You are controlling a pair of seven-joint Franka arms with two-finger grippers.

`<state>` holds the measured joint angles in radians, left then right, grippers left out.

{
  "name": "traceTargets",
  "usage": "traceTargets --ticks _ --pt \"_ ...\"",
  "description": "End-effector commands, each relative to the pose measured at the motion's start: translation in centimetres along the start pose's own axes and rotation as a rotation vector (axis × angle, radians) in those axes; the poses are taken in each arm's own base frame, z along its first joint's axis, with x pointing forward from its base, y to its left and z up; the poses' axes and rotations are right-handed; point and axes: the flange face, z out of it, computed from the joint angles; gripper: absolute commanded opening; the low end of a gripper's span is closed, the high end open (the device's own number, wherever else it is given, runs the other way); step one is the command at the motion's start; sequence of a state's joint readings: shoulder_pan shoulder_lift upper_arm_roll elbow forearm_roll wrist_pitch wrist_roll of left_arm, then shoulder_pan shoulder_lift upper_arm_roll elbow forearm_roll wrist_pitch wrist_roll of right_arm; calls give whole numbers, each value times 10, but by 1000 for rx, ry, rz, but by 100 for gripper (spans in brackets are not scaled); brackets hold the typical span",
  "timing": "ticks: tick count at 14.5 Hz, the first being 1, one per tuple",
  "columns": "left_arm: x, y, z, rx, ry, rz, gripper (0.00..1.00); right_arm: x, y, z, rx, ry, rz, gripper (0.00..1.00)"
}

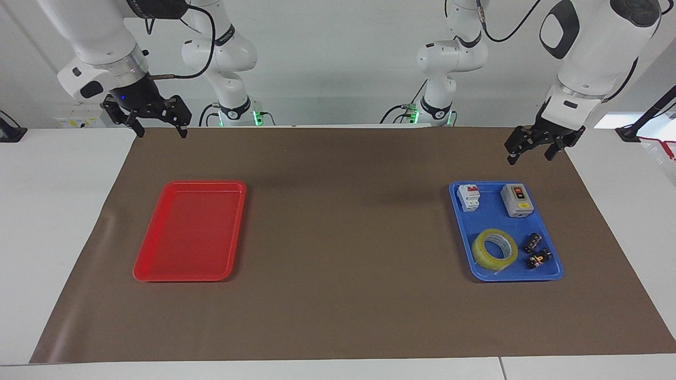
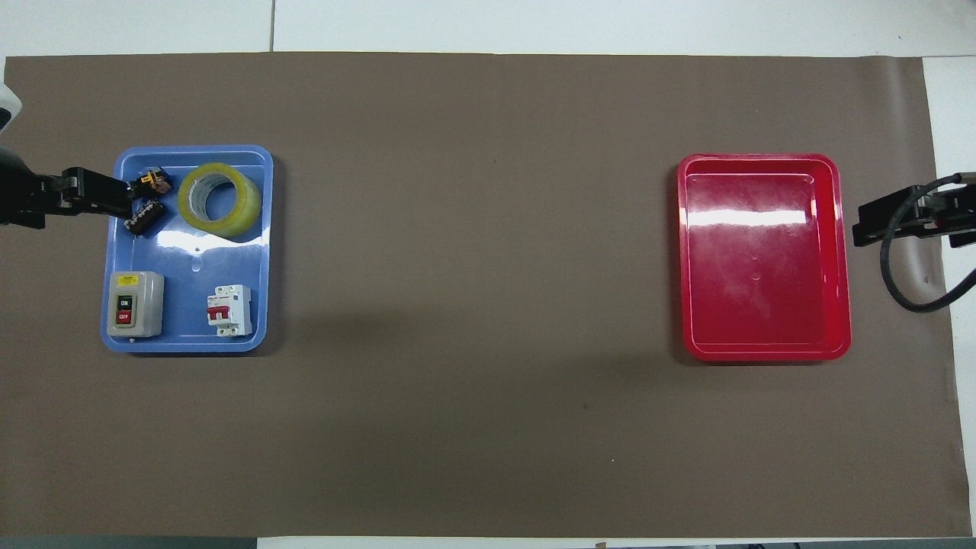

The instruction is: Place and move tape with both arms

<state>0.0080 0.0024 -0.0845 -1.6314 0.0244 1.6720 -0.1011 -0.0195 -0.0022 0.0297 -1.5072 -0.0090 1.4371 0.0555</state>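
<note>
Facing view: both hands, left hand (image 1: 534, 150) and right hand (image 1: 156, 124), open and empty; bring the left straight down over the tape (image 1: 495, 249) in the blue tray (image 1: 552, 274).

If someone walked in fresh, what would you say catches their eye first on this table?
The empty red tray at the right arm's end of the brown mat, and the blue tray at the left arm's end. The yellow tape roll lies in the blue tray, farther from the robots than the on/off switch box and circuit breaker.
</note>
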Motion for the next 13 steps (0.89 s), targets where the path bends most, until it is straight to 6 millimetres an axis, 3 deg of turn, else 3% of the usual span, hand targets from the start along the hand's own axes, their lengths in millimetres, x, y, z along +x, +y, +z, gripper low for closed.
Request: traceTargets --ticks 1,13 --pt "-7 -4 -1 -18 10 3 100 -4 3 -3 -5 5 -3 100" --pt "1 -4 -2 -23 61 2 100 -4 3 -4 -23 6 -4 100"
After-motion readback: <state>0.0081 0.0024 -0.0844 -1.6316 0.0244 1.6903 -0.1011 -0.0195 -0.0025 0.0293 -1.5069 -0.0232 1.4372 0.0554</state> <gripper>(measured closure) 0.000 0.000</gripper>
